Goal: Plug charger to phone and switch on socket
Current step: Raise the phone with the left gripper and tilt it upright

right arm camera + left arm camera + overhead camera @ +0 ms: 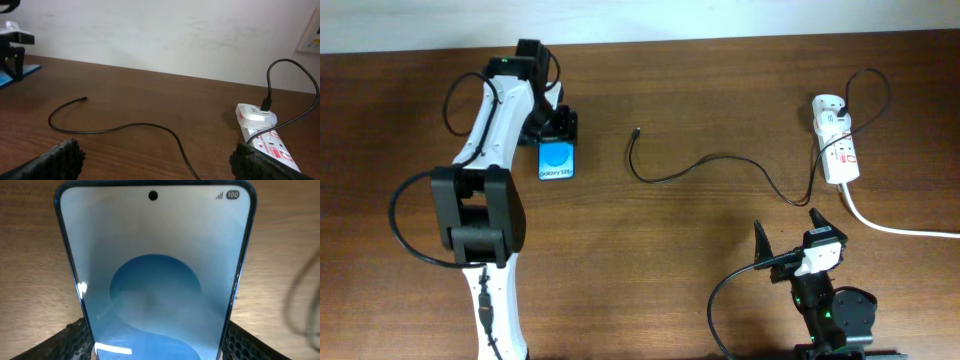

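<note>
The phone [557,160] is held just above the table at upper left, blue screen up; it fills the left wrist view [155,270]. My left gripper [556,130] is at its far end, its fingers pressed against both side edges [156,352]. The charger [720,157] is a thin black cable running from its free plug tip [637,130] across the table to a white adapter in the socket [837,140]. My right gripper [787,225] is open and empty near the front edge, with the cable [125,125] and the socket [267,142] ahead of it.
The socket's thick white cord [895,227] runs off the right edge. A pale wall [160,35] stands behind the table. The left arm's own black cables [415,215] loop at the left.
</note>
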